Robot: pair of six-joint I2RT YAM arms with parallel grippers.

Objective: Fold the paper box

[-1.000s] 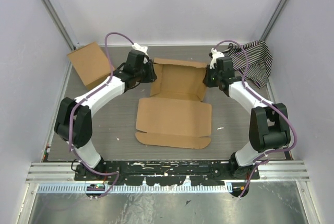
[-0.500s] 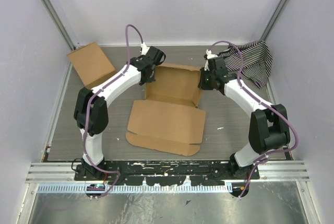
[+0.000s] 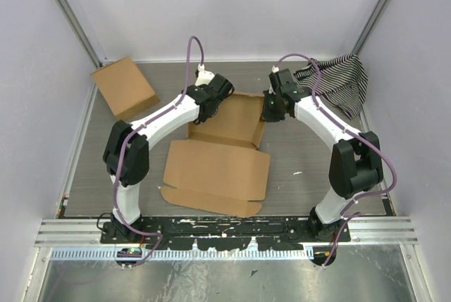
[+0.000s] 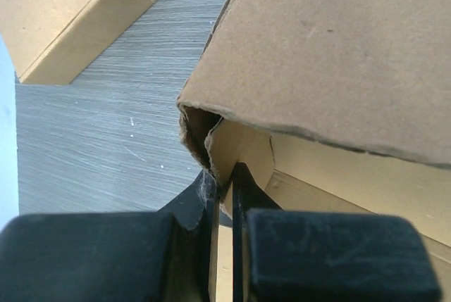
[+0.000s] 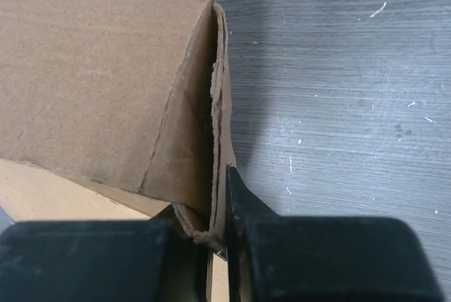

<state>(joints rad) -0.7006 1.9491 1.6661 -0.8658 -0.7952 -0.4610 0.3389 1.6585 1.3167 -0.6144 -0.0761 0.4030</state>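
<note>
The left gripper has its two fingers drawn almost together, with only a thin slit between them, and in that slit sits the raised left corner flap of the paper box, so it has a pinch on the cardboard edge. The right gripper stands the same way, its jaws nearly closed on the upright flap at the box's right corner, where two layers of cardboard meet. Between the two grips runs the far part of the box, its long axis lying left to right across the table, so each arm has hold of the end nearest to it and neither is better placed than the other. In the wrist views this far part is lifted and folded partly over, with a hollow open at each corner. From there the box spreads toward the arm bases: a broad panel lies flat, with a narrow strip along its near edge. The coming move seems to turn on that shared axis; both ends would have to travel together, since a pull from one side alone would likely skew the sheet. Well off to the far left lies a smaller cardboard rectangle, and a striped cloth sits bunched in the far right corner.
</note>
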